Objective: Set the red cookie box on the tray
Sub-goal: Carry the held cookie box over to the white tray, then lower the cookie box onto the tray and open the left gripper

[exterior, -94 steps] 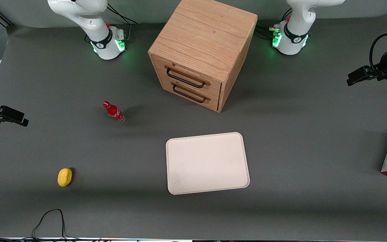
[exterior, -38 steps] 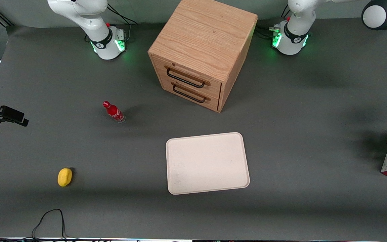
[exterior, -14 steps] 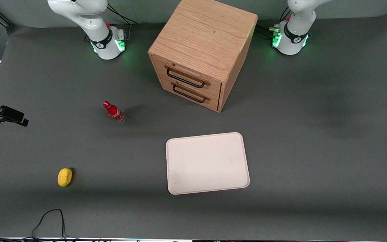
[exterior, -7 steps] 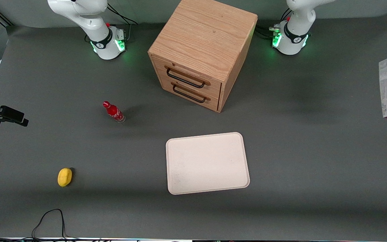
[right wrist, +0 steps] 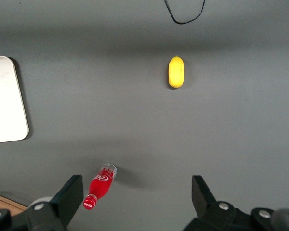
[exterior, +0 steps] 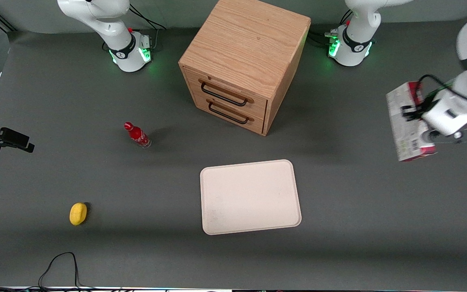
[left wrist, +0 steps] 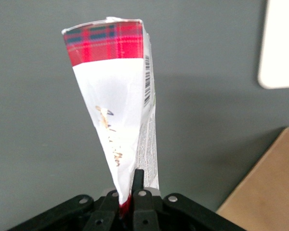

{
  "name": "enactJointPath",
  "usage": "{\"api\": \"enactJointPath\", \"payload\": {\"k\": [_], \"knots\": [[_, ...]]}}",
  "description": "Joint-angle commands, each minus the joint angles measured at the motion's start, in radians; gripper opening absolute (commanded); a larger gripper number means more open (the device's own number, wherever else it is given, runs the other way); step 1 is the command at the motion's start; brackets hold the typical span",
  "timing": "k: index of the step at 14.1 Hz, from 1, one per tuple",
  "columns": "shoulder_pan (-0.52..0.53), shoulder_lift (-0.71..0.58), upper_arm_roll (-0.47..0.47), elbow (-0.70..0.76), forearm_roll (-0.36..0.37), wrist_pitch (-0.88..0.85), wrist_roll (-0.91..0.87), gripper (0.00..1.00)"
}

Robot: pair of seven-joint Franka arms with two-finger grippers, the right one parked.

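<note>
Claw (left wrist: pixel 127 190) clamped on box (exterior: pixel 405 121) edge, box held above grey table (exterior: pixel 359 194), well apart from tray (exterior: pixel 251 196), toward working arm's end, cabinet (exterior: pixel 243 61) farther from the camera than tray

The red cookie box (exterior: pixel 408 121), a thin carton with pale printed panels and a red tartan end, hangs above the desk, clamped in the end effector (left wrist: pixel 127 195), toward the working arm's end from the tray (exterior: pixel 251 197). The cream-white tray lies flat, holding nothing.
</note>
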State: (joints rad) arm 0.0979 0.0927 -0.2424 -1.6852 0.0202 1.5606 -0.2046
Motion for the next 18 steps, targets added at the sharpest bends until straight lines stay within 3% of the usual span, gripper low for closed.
{"api": "enactJointPath", "payload": {"k": [1, 5, 8, 13, 18], "knots": [[-0.084, 0.210, -0.049, 0.232, -0.013, -0.022, -0.227, 0.00], [-0.259, 0.456, -0.048, 0.459, -0.002, 0.028, -0.401, 0.00], [-0.340, 0.577, -0.048, 0.499, 0.052, 0.149, -0.404, 0.00], [-0.354, 0.699, -0.043, 0.490, 0.099, 0.346, -0.412, 0.00], [-0.371, 0.753, -0.043, 0.477, 0.124, 0.416, -0.470, 0.00]]}}
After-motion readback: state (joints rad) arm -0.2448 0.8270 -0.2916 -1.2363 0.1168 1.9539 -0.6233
